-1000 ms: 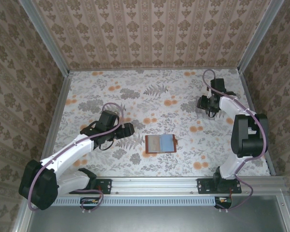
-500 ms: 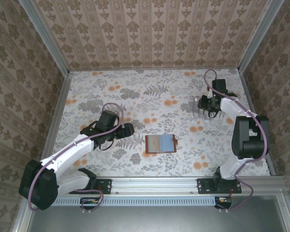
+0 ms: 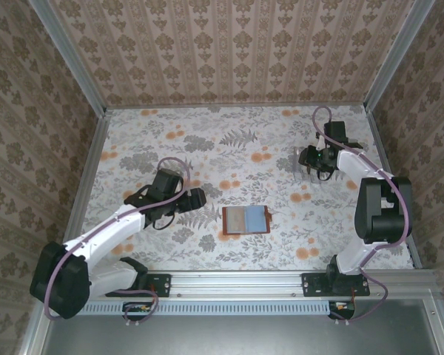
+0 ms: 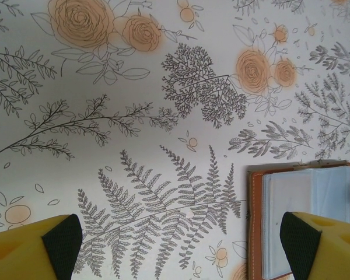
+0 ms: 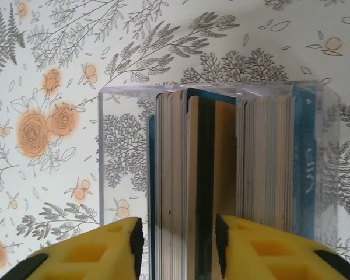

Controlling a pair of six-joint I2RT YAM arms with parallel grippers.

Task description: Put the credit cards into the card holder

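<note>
The card holder (image 3: 246,220) lies open on the table's middle, reddish-brown leather with a light-blue card (image 4: 294,192) in its pocket. My left gripper (image 3: 196,198) hovers just left of it, open wide, with bare tablecloth between its fingers (image 4: 61,245); its right finger overlaps the holder's corner (image 4: 255,221). More credit cards (image 5: 198,175) stand on edge in a clear tray (image 5: 122,146) at the far right (image 3: 301,159). My right gripper (image 5: 178,239) straddles a bundle of these cards from above, jaws partly open with a thin gap on each side.
The floral tablecloth (image 3: 207,140) covers the whole table. Patterned walls with metal rails enclose it on three sides, and the right wall (image 3: 388,148) runs close behind the right arm.
The right gripper has shifted slightly toward the far left over the tray. The left arm and the card holder have not moved.
</note>
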